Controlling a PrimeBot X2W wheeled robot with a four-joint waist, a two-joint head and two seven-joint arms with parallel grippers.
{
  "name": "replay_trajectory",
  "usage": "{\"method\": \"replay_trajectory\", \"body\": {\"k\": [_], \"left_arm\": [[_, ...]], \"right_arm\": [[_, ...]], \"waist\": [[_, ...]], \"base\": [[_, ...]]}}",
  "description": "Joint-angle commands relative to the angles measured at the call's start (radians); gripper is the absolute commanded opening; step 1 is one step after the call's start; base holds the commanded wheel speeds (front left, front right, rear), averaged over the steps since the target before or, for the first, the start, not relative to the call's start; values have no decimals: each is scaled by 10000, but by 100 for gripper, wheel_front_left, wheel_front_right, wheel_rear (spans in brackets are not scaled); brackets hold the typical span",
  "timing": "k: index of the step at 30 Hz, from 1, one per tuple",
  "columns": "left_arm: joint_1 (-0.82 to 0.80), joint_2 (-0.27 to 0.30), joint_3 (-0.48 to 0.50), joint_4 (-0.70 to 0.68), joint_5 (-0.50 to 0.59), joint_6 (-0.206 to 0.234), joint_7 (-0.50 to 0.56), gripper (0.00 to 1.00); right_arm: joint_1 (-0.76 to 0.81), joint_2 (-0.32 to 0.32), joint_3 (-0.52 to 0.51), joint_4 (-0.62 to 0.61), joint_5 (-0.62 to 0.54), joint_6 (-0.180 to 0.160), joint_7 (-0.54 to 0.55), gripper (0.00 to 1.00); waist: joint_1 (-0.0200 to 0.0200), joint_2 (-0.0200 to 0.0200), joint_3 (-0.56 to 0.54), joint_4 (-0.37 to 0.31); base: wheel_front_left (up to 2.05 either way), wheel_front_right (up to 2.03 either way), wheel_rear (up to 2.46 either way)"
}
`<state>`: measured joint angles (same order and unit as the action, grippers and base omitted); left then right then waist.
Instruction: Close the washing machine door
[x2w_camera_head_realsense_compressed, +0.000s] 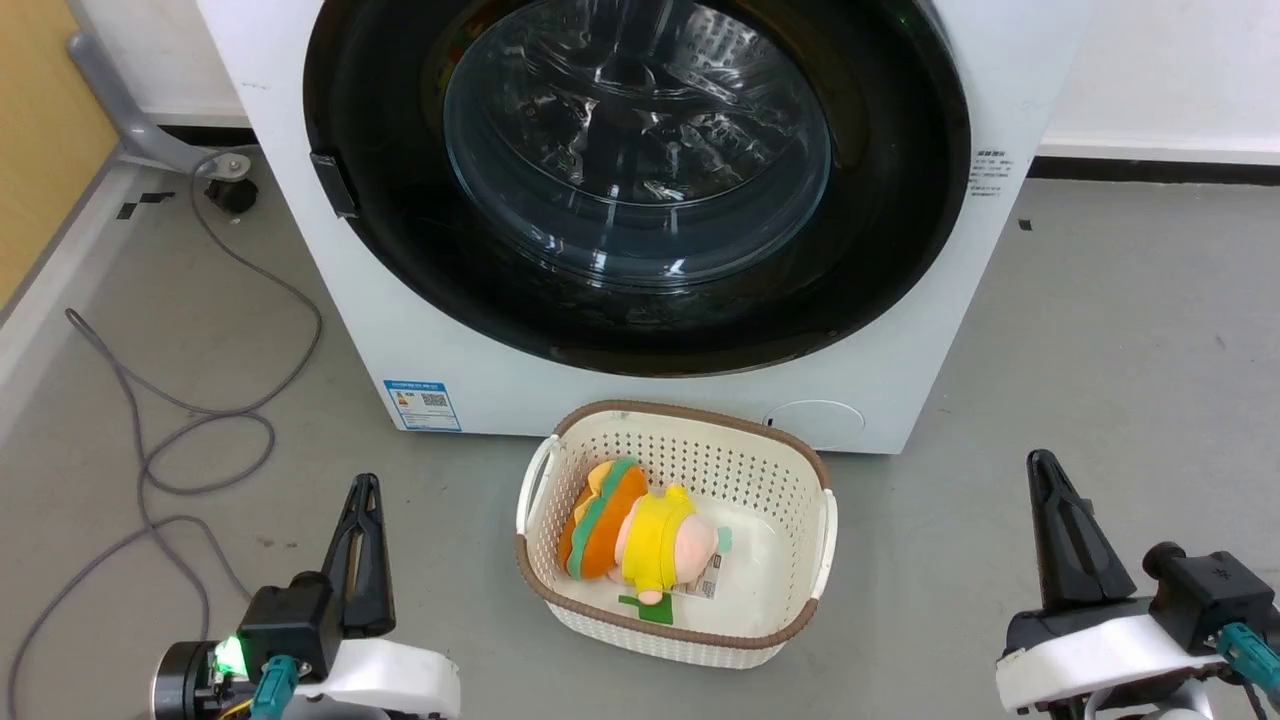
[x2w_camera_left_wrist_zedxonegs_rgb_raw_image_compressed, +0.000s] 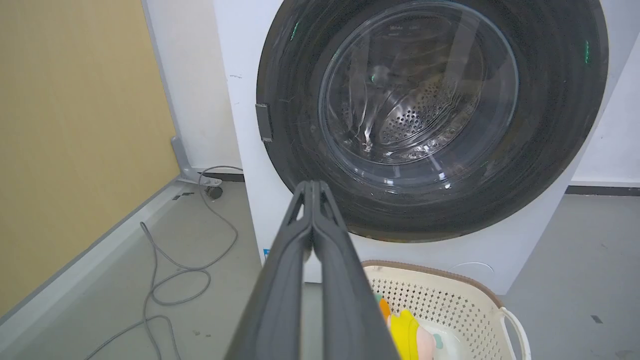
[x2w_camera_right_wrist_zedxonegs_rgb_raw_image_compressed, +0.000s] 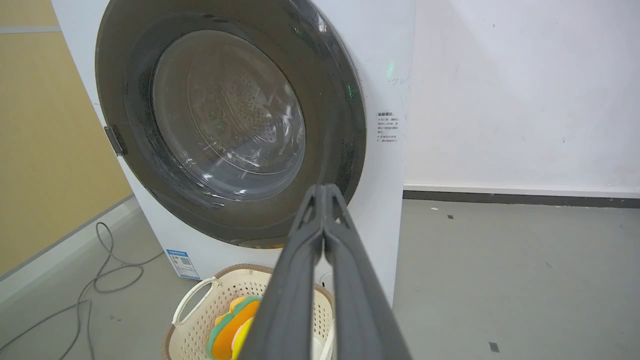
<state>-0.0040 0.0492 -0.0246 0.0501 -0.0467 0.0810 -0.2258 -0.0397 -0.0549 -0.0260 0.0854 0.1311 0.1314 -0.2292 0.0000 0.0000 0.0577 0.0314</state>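
In the head view, the door (x2w_camera_head_realsense_compressed: 635, 150) lies flat against the front of the machine (x2w_camera_head_realsense_compressed: 480, 370), and we find no gap round its black rim. Our left gripper (x2w_camera_head_realsense_compressed: 364, 485) and right gripper (x2w_camera_head_realsense_compressed: 1040, 460) sit low, well apart from the door. They flank the basket (x2w_camera_head_realsense_compressed: 680, 415), which holds a toy (x2w_camera_head_realsense_compressed: 630, 535). Each gripper has its 2 fingers pressed together and carries nothing.

In the left wrist view, the left gripper (x2w_camera_left_wrist_zedxonegs_rgb_raw_image_compressed: 312, 184) is pinched closed and empty, pointing toward the lower rim of the door (x2w_camera_left_wrist_zedxonegs_rgb_raw_image_compressed: 430, 100). A small tab (x2w_camera_left_wrist_zedxonegs_rgb_raw_image_compressed: 263, 122) sits on the rim's edge beside the white panel.

In the right wrist view, the right gripper (x2w_camera_right_wrist_zedxonegs_rgb_raw_image_compressed: 325, 187) is likewise closed and empty. Seen at an angle, the door (x2w_camera_right_wrist_zedxonegs_rgb_raw_image_compressed: 225, 125) looks flush with the front.

We judge the door shut, but we cannot tell whether the latch has caught. To make sure, we would push firmly with the closed left fingertips on the black rim just beside the tab, not on the glass. We would pass above the basket without clipping it.
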Motion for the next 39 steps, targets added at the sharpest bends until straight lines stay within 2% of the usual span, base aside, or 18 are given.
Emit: {"method": "replay_trajectory", "body": {"k": [1, 39], "left_arm": [[5, 2, 13, -48, 60, -51, 46, 0], [17, 5, 95, -207, 203, -318, 822, 0]], "right_arm": [[53, 6, 23, -64, -106, -1, 69, 0], [174, 21, 106, -341, -528, -3, 849, 0]], "waist": [[0, 0, -4, -2], [0, 0, -205, -112]], "base": [[0, 0, 0], [0, 0, 0]]}}
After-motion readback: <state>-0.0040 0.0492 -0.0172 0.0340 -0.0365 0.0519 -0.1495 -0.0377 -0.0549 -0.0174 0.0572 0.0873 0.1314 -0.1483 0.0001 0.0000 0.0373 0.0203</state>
